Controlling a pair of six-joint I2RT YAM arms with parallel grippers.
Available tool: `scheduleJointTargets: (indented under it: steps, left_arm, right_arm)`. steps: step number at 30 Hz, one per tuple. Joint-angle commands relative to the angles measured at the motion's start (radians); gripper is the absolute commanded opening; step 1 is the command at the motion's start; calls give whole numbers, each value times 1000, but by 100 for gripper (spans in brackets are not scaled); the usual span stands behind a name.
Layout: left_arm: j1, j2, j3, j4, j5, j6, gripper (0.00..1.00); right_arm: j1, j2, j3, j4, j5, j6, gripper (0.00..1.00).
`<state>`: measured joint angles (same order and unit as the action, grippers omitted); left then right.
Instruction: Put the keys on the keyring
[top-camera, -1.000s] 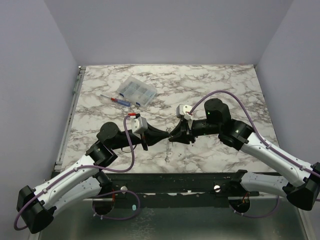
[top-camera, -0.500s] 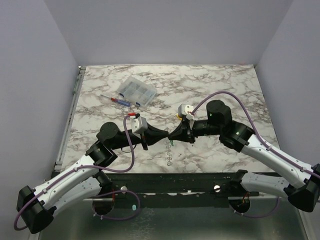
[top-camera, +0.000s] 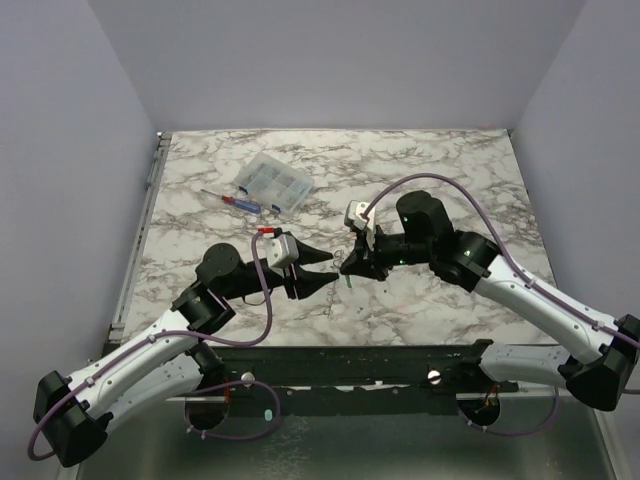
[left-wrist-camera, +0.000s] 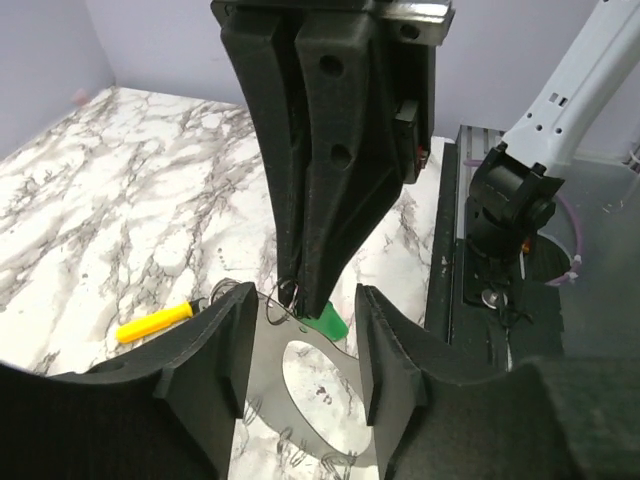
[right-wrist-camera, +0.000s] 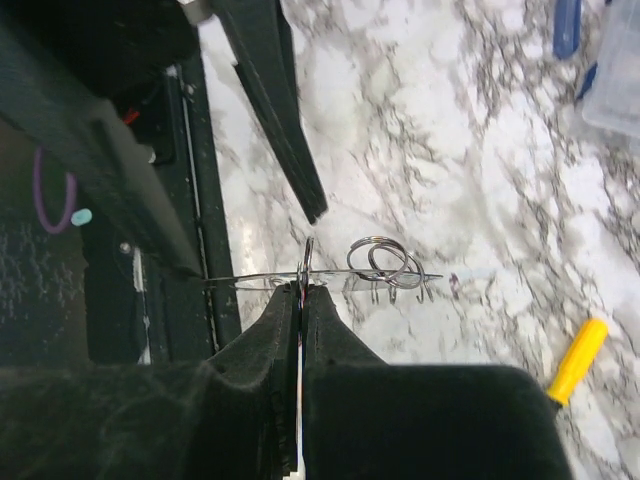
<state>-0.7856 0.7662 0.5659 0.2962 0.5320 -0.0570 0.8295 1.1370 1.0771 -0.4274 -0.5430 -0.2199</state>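
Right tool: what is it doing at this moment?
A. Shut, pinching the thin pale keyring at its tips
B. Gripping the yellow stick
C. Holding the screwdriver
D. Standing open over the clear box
A: the right tool has its fingers pressed together on the keyring, while the yellow stick lies apart from it on the table.

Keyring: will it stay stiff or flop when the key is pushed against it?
Probably stiff: the keyring is a thin flat metal plate, just a line seen edge-on from the right wrist. Likely light, since the shut right gripper holds it by a fingertip pinch alone. A push may tilt or turn it.
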Motion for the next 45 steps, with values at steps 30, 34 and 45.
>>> scheduleJointTargets:
  steps: [30, 34, 45]
  left_arm:
    - [-36, 134, 80, -70, 215, 28, 32]
    - [-52, 134, 74, -66, 193, 29, 27]
    - [-65, 149, 73, -65, 183, 28, 23]
  right_arm:
    - [72, 170, 304, -516, 38, -53, 1]
    - [80, 170, 305, -503, 17, -55, 1]
    - [90, 131, 285, -469, 0, -54, 1]
